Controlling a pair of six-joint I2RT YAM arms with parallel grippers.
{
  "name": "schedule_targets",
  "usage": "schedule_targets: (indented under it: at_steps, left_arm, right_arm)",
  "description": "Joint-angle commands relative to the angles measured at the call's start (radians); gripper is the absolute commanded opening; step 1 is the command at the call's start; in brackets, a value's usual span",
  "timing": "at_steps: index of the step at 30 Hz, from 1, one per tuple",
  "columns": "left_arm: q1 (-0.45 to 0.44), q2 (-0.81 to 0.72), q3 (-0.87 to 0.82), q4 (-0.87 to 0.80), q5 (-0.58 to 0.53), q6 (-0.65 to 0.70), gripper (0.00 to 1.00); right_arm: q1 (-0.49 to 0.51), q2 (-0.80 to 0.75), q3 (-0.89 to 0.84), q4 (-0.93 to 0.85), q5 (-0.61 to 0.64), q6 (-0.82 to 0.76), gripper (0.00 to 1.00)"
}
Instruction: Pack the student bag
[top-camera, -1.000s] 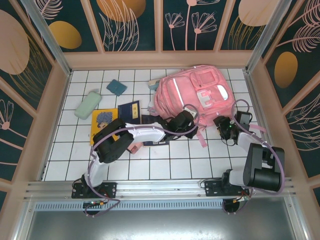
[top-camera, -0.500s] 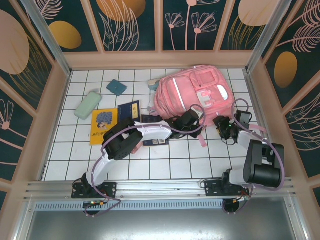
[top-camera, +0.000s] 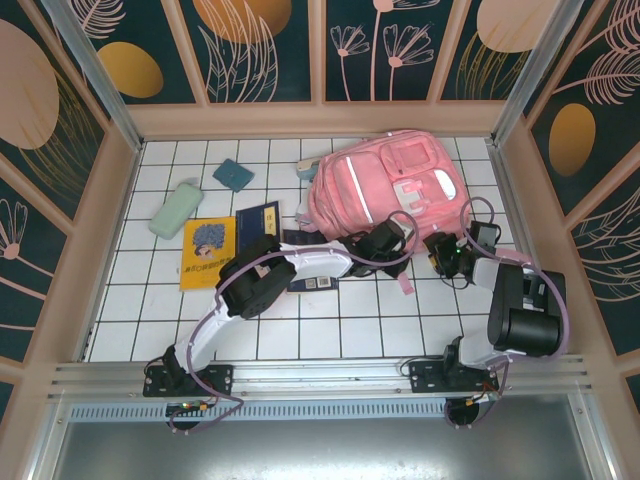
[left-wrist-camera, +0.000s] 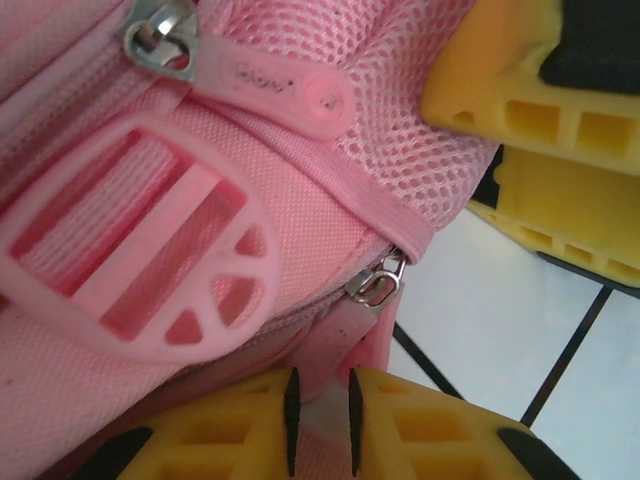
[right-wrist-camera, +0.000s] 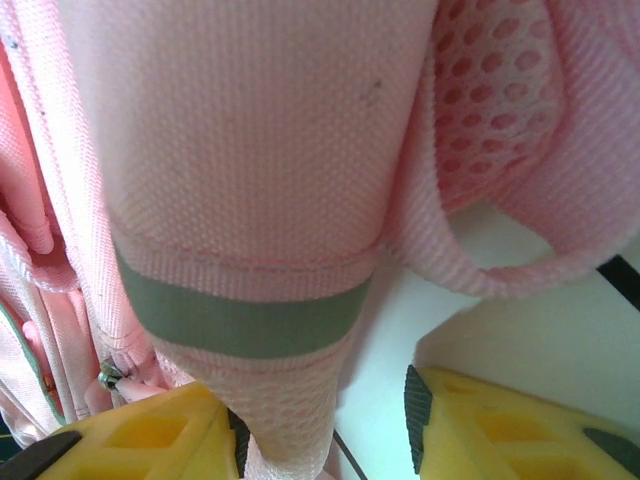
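As left hand (left-wrist-camera: 320, 415) reaches zip tab (left-wrist-camera: 335, 345), bag (top-camera: 385, 185) nr back wall (top-camera: 320, 120).

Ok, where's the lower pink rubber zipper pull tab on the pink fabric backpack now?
Left wrist view, bottom centre: the pink pull tab hangs from its metal slider, at the left tool's parted fingers.

left claw (top-camera: 388, 241) slid right along student bag's (top-camera: 385, 185) lower edge, arm extended

zipper pull (left-wrist-camera: 345, 325) vanishes between the left end effector (left-wrist-camera: 320, 410) fingers. dark booklet (top-camera: 318, 284) half hidden under that arm, cover too small to read.
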Motion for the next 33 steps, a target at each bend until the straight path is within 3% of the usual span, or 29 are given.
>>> schedule_targets:
  at_steps: [1,9,16,33]
  left_arm:
    - [-0.007,0.04,0.05,-0.031,-0.012,0.027,0.25]
    - [-0.005,0.018,0.057,-0.041,0.031,0.033,0.29]
    - [0.007,-0.015,0.041,-0.044,0.061,0.041,0.3]
    - [0.006,0.133,0.201,-0.178,0.004,0.094,0.32]
  right_arm:
    - [-0.003,0.011,0.018,0.046,-0.034,0.013,0.43]
    - [-0.003,0.02,0.029,0.044,-0.042,0.005,0.29]
    - [-0.004,0.02,0.032,0.032,-0.041,-0.002,0.07]
    - [-0.003,0.029,0.035,0.023,-0.056,0.005,0.05]
